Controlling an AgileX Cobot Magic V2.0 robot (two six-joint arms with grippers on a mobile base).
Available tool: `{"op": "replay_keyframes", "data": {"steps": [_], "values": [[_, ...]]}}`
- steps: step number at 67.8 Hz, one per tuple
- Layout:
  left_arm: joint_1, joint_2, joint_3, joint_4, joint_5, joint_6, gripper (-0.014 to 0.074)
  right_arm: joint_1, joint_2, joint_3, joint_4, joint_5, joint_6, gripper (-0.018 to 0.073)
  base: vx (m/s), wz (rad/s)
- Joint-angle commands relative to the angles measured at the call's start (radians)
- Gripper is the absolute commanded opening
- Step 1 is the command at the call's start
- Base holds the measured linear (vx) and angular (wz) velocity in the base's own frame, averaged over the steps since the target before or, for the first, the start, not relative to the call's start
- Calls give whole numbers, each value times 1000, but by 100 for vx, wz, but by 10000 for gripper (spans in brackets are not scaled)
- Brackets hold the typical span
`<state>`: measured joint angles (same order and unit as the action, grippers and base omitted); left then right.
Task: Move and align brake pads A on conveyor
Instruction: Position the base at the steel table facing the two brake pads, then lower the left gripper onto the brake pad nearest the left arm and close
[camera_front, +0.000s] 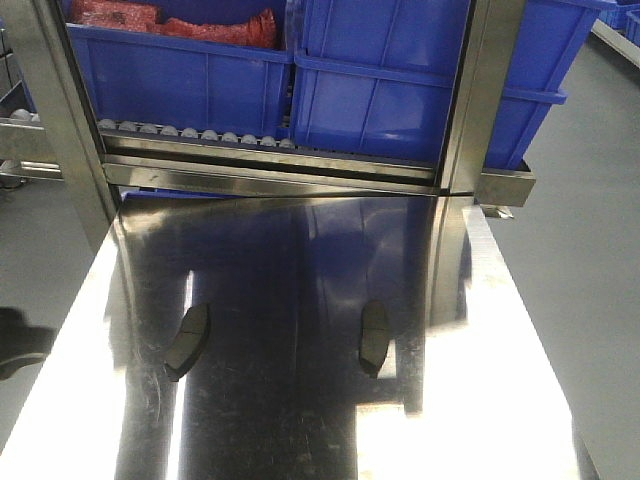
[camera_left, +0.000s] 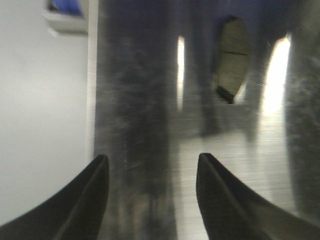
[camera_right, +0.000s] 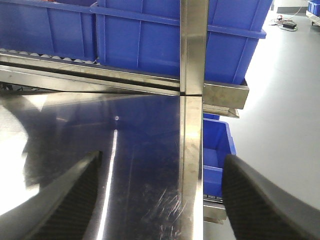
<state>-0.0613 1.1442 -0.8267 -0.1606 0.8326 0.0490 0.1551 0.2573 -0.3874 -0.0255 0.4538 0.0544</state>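
Ahead-right of left gripper (camera_left: 152, 157), fingers (camera_left: 75, 205) spread: brake pad (camera_left: 232, 57), ungrasped. Right gripper (camera_right: 162, 160) spread, empty. Risk: off-centre closure skids pad across slick tabletop (camera_left: 140, 115).

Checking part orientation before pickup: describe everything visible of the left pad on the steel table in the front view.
The left pad is a small, flat, dark grey oblong, slightly curved, with a faint line across its middle. It looks matte on the shiny steel table, which mirrors it. It lies flat, lengthwise away from the camera, far end leaning slightly right, near the table's left side and well apart from the other pad. Only the table touches it.
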Motion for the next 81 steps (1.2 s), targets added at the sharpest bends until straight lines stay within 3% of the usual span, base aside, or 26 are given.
{"op": "replay_keyframes", "data": {"steps": [1,12,27,52,81], "values": [[-33,111,-92,-88,-13,68,372,-5,11,-26,-7,-74,0,505,0,0],[-157,322,-235,-64,-7,56,372,-5,11,-26,-7,-74,0,505,0,0],[-269,511,-398,126,-6,-103,375,-5,11,-26,-7,-74,0,505,0,0],[-278,667,-540,131,35,-98,506,-5,11,-26,-7,-74,0,505,0,0],[-278,755,-583,77,76,-57,509,-5,11,-26,-7,-74,0,505,0,0]]}}
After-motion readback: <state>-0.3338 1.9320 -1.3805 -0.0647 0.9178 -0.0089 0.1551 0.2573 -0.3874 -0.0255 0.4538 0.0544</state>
